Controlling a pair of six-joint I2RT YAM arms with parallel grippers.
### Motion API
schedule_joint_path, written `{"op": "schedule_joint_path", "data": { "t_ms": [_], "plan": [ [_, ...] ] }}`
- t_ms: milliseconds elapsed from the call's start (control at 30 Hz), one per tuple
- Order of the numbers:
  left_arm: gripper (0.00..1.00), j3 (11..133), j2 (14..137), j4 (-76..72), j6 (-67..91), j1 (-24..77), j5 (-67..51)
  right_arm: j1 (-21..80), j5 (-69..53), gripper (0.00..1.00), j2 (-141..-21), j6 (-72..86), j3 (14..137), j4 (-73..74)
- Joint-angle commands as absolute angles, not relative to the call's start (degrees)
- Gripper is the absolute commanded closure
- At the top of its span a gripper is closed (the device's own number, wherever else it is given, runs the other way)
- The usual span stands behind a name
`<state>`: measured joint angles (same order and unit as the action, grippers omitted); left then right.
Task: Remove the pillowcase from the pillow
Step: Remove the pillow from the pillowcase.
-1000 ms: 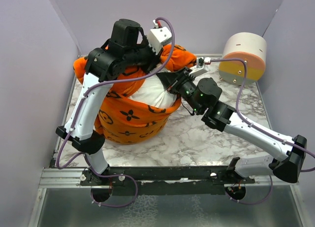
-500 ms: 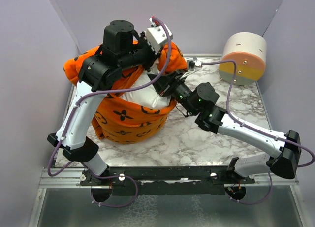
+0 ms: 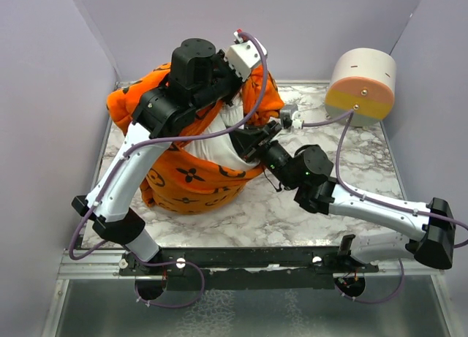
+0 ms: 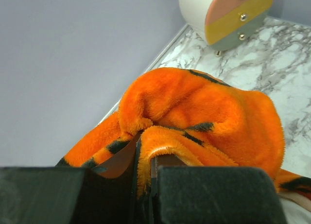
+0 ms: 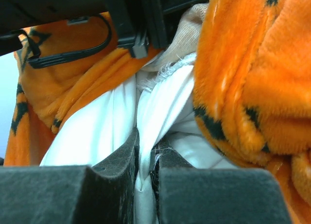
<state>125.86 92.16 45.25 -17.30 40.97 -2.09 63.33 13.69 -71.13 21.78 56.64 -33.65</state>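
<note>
So the left gripper (image 4: 145, 182) is pinched tight on a fold of the fuzzy orange, black-patterned pillowcase (image 3: 189, 175). The plump white pillow (image 3: 219, 145) pokes out of it, back-left on the marble table (image 3: 292, 209), with the right gripper (image 5: 146, 173) clamped on its white fabric.

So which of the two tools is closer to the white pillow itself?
Right. The right tool is pinched shut on the white pillow; the left tool is pinched on the orange pillowcase around it.

The plump white pillow (image 3: 219, 141) sits partly inside the orange plush pillowcase (image 3: 191, 182) at the marble tabletop's (image 3: 292, 205) far left; a white-orange-yellow round cylinder (image 3: 360, 85) stands far right.
</note>
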Motion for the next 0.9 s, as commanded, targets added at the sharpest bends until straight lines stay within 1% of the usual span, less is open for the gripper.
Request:
{"op": "schedule_joint_path", "data": {
  "t_ms": [0,333,467,533,667,733,767,800,833,867],
  "plan": [
    [1.0,125.05,98.83,29.07,-21.76,39.0,14.77,73.61,-9.68,0.99,-68.83,22.39,49.47,-29.07],
    [1.0,126.74,101.72,30.71,-25.64,35.81,25.24,73.69,-7.35,0.99,-54.95,24.3,37.79,-32.82],
    [1.0,127.57,101.68,31.85,-25.4,33.95,25.69,73.73,-4.99,0.99,-50.87,24.99,34.95,-33.31],
    [1.0,127.22,100.82,32.27,-24.64,33.59,24.79,73.66,-4.8,0.99,-50.61,24.98,35.2,-33.17],
    [1.0,124.97,96.06,34.33,-20.09,32.87,9.71,73.72,-7.05,0.99,-53.98,23.87,38.49,-32.2],
    [0.91,123.68,93.65,36.0,-19.05,33.67,0.26,73.7,-8.86,0.99,-57.57,23.15,41.52,-32.22],
    [0.84,123.82,93.12,37.49,-19.57,34.95,-3.03,73.68,-9.94,0.99,-59.47,22.97,43.31,-32.22],
    [0.75,124.43,92.97,39.6,-20.66,36.67,-5.47,73.68,-10.95,0.99,-61.18,22.81,44.99,-32.28],
    [0.62,125.24,92.91,42.17,-22.11,38.2,-9.02,73.66,-11.62,0.99,-63.04,22.7,46.57,-32.57],
    [0.53,125.85,92.9,44.19,-23.21,39.93,-11.14,73.72,-12.36,0.99,-64.54,22.61,48.11,-33.04]
  ]
}}
